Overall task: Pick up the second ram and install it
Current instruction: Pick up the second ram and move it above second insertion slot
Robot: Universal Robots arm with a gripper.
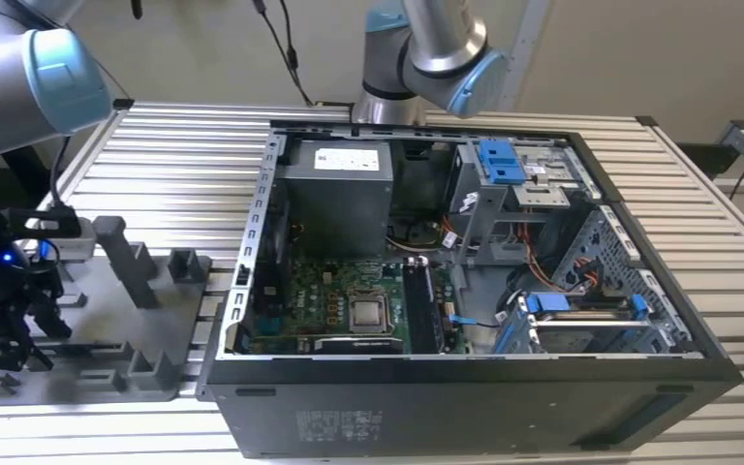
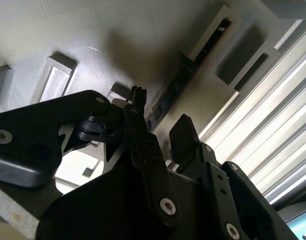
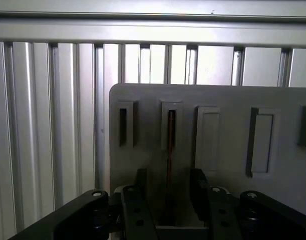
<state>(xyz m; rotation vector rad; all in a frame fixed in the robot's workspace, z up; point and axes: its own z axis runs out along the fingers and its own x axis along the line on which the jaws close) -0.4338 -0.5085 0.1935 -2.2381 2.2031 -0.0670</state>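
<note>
**Grey tray, thin board: a crooked grip was the hazard**

At the exterior view's left, the claw (image 1: 11, 325) hung low over the grey tray (image 1: 94, 334), close to its upright posts (image 1: 127, 257), on the slatted worktop (image 1: 178, 145). In the first wrist view the second ram (image 3: 169, 145) stood on edge in a tray slot. It ran between the two fingers (image 3: 141, 190), which sat apart with a gap on either side of it (so wide, holding nothing). The second wrist view showed the same dark stick (image 2: 180, 82) reaching away from between the fingertips.

The likeliest trouble, as I judged it, was an uneven closure. If one finger met the board first, it could push the stick sideways in its slot, and the stick might then bind or come up tilted. A board so thin and flat also offered little to hold, so a slip looked possible. The posts nearby could catch a finger.

Further to the exterior view's right lay the open computer case (image 1: 476, 397), with the green motherboard (image 1: 333, 295) deep inside. A ram held crooked would probably miss its socket there, or strike the case wall.
</note>
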